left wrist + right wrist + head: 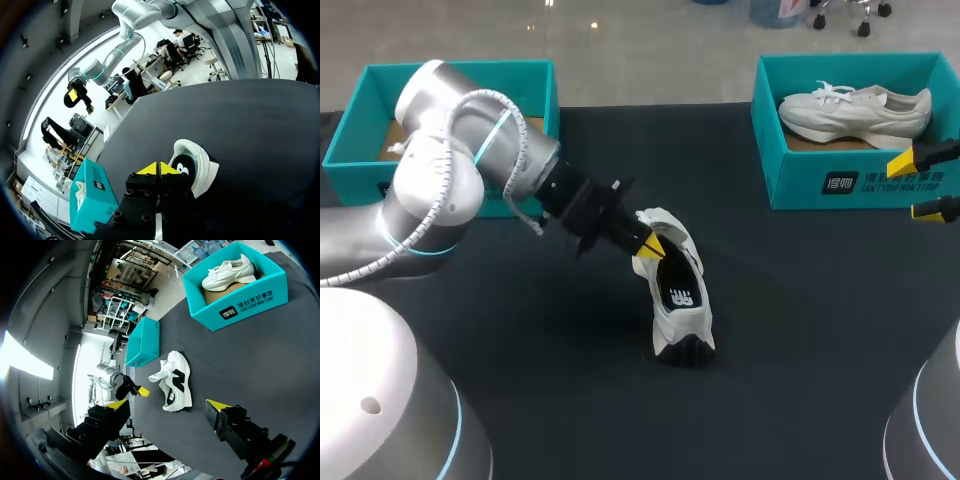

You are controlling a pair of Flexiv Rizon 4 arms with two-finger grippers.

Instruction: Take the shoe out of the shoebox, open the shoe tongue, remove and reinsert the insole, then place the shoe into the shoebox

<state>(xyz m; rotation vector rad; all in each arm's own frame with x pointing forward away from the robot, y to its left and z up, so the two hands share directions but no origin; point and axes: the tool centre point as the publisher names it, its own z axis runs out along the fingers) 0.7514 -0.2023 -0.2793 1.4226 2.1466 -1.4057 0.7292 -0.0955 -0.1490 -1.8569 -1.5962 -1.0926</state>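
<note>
While the shoe (680, 295) lies out on the dark table (800, 340), approx. in the middle, w/ its opening turned up and the black insole w/ a white mark visible inside, the left gripper (650, 244) is at the shoe's collar. Its yellow tips are pressed together, just beside the edge of the opening; if some thin part of the shoe is caught btw. them, I cannot tell. The white laces lie loose on the side toward this gripper. The left shoebox (375, 95), teal, stands at the back left of the table, behind the left arm and well apart from the shoe; a bit of its brown bottom shows. The right gripper (921, 185) hovers at the right side of the table, fingers spread wide, just in front of the right shoebox (800, 180). This box is also teal, at the back right, and a second shoe (855, 112), all white, stands in it on its sole.
</note>
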